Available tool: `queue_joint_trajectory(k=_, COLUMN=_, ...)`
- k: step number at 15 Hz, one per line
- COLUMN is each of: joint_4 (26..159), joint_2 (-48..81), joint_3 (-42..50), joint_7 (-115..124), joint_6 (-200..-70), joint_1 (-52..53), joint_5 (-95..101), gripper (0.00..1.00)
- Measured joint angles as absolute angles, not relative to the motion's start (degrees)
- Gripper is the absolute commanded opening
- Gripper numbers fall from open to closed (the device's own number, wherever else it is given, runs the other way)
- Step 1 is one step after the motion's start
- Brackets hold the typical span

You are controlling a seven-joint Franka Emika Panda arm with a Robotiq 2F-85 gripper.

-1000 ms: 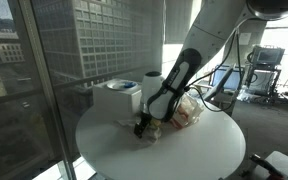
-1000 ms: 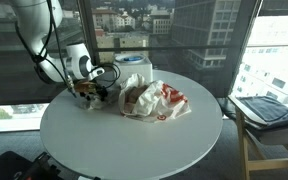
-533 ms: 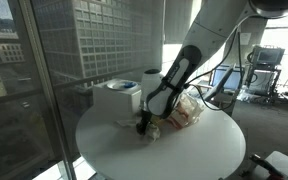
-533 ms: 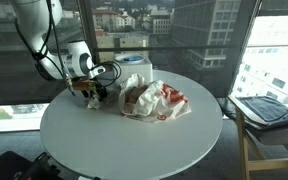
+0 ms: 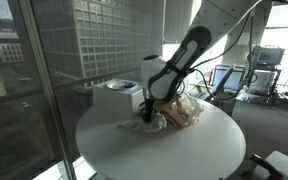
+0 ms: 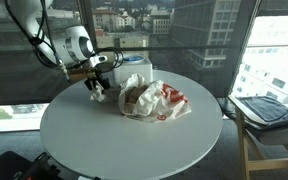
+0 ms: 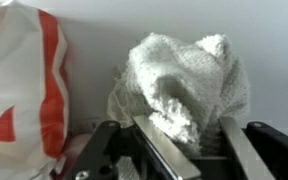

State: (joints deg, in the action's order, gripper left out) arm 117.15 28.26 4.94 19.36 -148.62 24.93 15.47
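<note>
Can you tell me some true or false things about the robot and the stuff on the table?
1. The gripper is pinching a fluffy white cloth. True.
2. The table is square. False: it is round and white.
3. The plastic bag is white with red-orange patches. True.
4. The plastic bag hangs from the gripper. False: it lies crumpled on the table, beside the gripper.
5. Only trees show through the windows. False: tall buildings stand outside.
</note>
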Motion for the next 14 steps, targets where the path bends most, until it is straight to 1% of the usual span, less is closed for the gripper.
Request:
queue_joint_trajectory(k=4, joint_4=120.93, joint_2=17.24, joint_3=8.27, joint_7=31.7, joint_6=-145.01, joint_1=26.77, joint_5=28.38, gripper=0.12)
queue_joint_trajectory(k=9, joint_4=127.45, joint_2=0.99, joint_3=7.83, joint_7=51.67, joint_6=-137.32, joint_1=26.61, joint_5=44.8, gripper=0.12)
queue_joint_trajectory(k=14, joint_4=134.94, joint_2=-13.97, joint_3=-2.15, joint_7=65.13, joint_6=-127.89, joint_1=16.96, joint_5=51.04, gripper=0.12)
